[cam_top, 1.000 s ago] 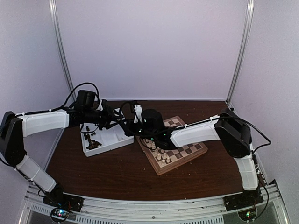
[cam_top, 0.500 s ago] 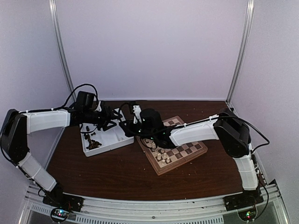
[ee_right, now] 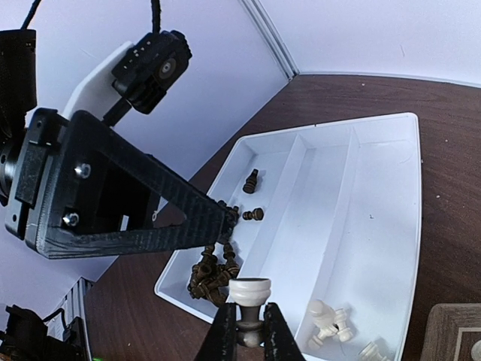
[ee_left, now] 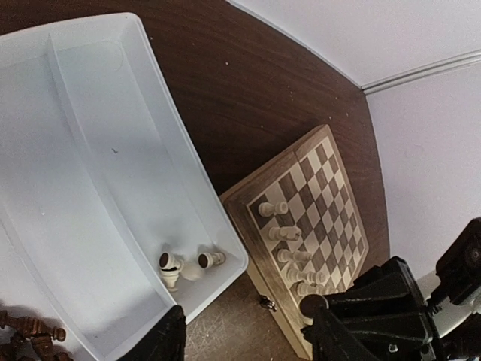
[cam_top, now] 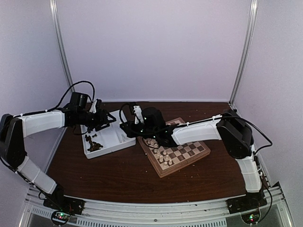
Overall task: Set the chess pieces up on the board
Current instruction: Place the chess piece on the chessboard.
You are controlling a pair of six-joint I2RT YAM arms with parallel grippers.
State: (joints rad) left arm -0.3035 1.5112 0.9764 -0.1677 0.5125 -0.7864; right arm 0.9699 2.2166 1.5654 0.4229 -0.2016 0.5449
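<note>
My right gripper (ee_right: 250,317) is shut on a cream-white chess piece (ee_right: 250,292), held base outward above the white tray's near rim; it shows in the top view too (cam_top: 125,127). A short way to its left hangs my left gripper (cam_top: 107,121), open with nothing between its fingers (ee_left: 162,340). The board (cam_top: 182,152) lies right of the tray, with several white pieces (ee_left: 284,234) standing along its left edge. Three loose white pieces (ee_left: 185,265) lie in the tray's corner. A heap of dark brown pieces (ee_right: 210,275) fills the other compartment.
The white compartmented tray (cam_top: 113,138) sits at the back left, close beside the board's edge. My left arm's black finger (ee_right: 150,226) crosses above the dark heap, close to the held piece. A small metal clasp sits on the board's side, facing the tray.
My left gripper has opened wider and drawn back to the left, away from the right gripper. The right gripper has hardly moved, still holding the white piece.
</note>
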